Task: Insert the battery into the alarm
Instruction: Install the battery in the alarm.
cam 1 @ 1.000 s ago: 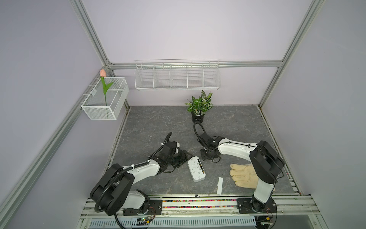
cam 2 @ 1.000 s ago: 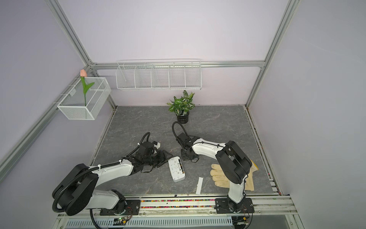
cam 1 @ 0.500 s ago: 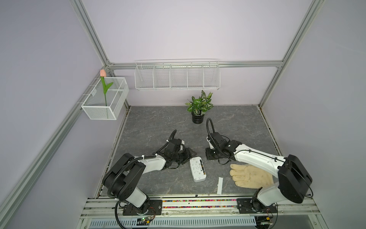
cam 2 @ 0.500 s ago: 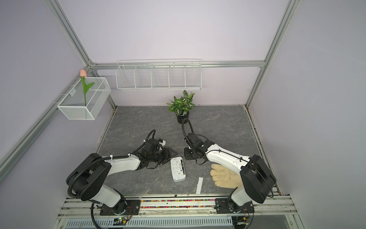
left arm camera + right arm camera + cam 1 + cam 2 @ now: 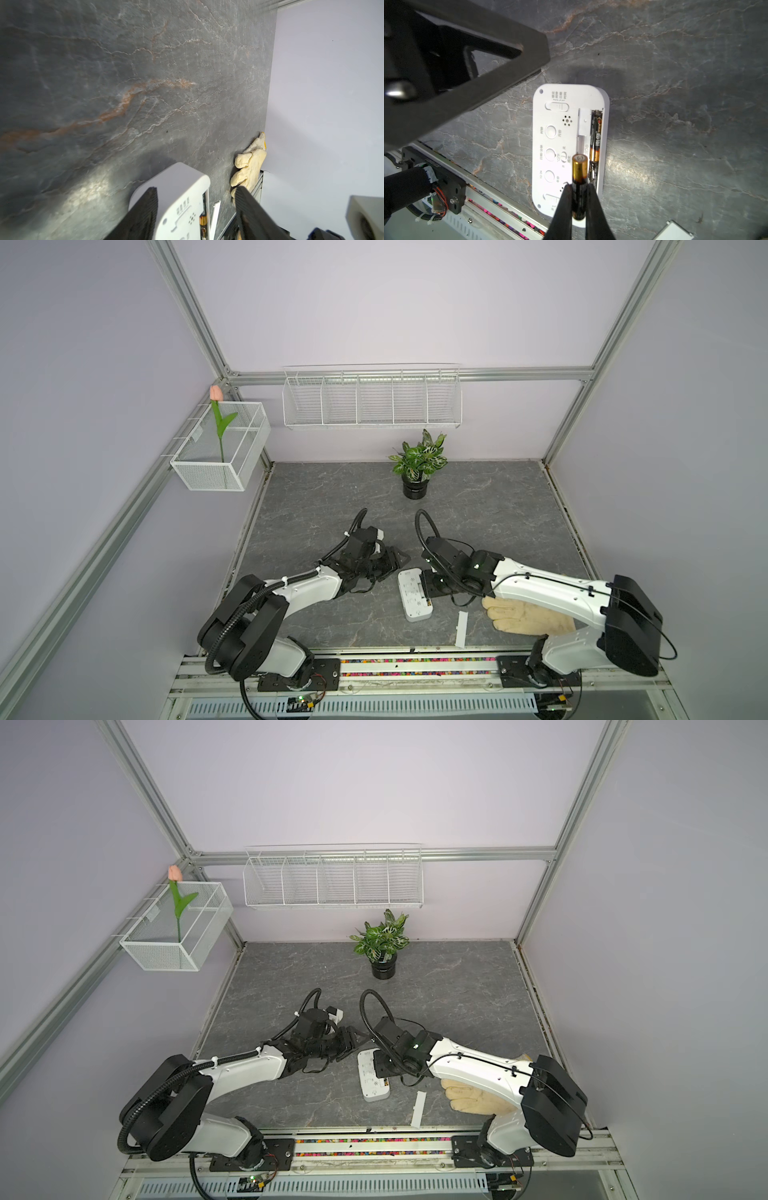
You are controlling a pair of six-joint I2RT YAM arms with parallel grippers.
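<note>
The white alarm (image 5: 413,593) (image 5: 371,1080) lies back side up on the grey table, near the front. Its battery slot is open and two black and gold batteries lie in it, end to end. My right gripper (image 5: 579,188) (image 5: 430,591) hangs just above the alarm's near-right part. It is shut on a third battery (image 5: 579,172), whose gold end points along the empty slot. My left gripper (image 5: 195,189) (image 5: 395,562) is open at the alarm's (image 5: 182,197) far end and holds nothing.
A cream glove (image 5: 528,616) lies under my right arm at the front right. A thin white strip (image 5: 461,628) rests between the glove and the alarm. A potted plant (image 5: 417,470) stands at the back. A rail (image 5: 415,664) runs along the table's front edge.
My right gripper has come nearer and now hangs over the alarm with the battery. My left gripper has slid a little right, toward the alarm's far end.
</note>
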